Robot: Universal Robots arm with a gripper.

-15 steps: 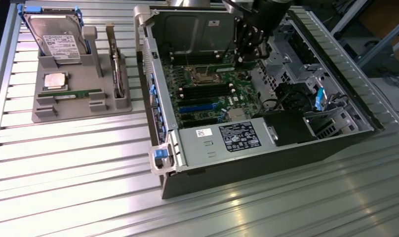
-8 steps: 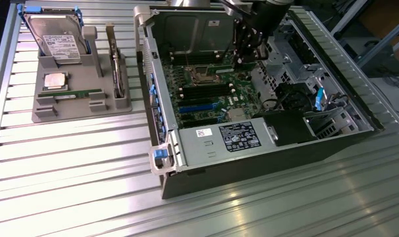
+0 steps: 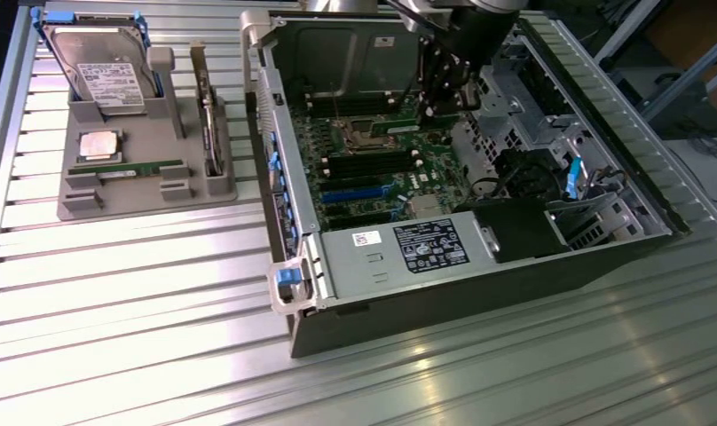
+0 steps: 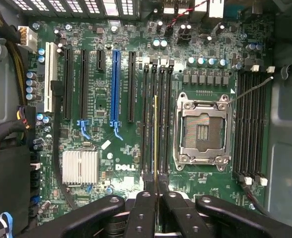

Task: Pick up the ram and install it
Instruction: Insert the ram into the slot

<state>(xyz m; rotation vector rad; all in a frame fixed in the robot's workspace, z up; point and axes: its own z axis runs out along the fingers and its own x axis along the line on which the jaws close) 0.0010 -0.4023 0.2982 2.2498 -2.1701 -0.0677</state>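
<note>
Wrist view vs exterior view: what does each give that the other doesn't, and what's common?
Wrist view adds: the ram edge-on, pinched between the fingers, lined up along the memory slots beside the empty CPU socket. Whether it is seated can't be told.
Exterior view adds: the grey tray holding a hard drive, a processor chip and a second ram stick; also the power supply.
Both: the motherboard, the socket, and the gripper over the slots.
</note>
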